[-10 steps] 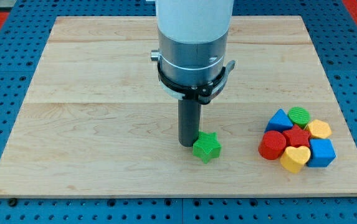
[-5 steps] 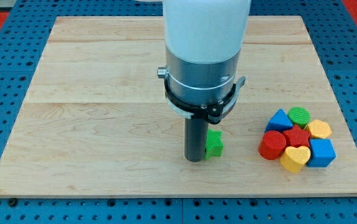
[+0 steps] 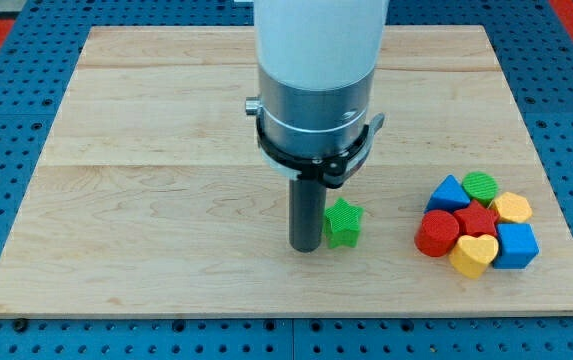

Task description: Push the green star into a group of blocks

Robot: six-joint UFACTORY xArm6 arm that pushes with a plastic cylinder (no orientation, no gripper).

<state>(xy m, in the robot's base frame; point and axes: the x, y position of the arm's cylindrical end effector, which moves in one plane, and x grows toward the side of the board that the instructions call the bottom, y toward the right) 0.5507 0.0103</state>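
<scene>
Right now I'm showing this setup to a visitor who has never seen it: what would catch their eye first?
First, the big white and grey arm at the view's top centre, ending in a dark rod whose tip sits just left of the green star. Next, the bright cluster at the view's lower right: red cylinder, red star, yellow heart, blue cube, all packed together on the wooden board.

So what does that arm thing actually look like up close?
The arm is a fat white tube that turns into a silver metal cylinder lower down. A black ring with small clips wraps the cylinder's base. Below it hangs a plain dark rod, ending at my tip, which sits just left of the green star. No cables or markings show.
</scene>
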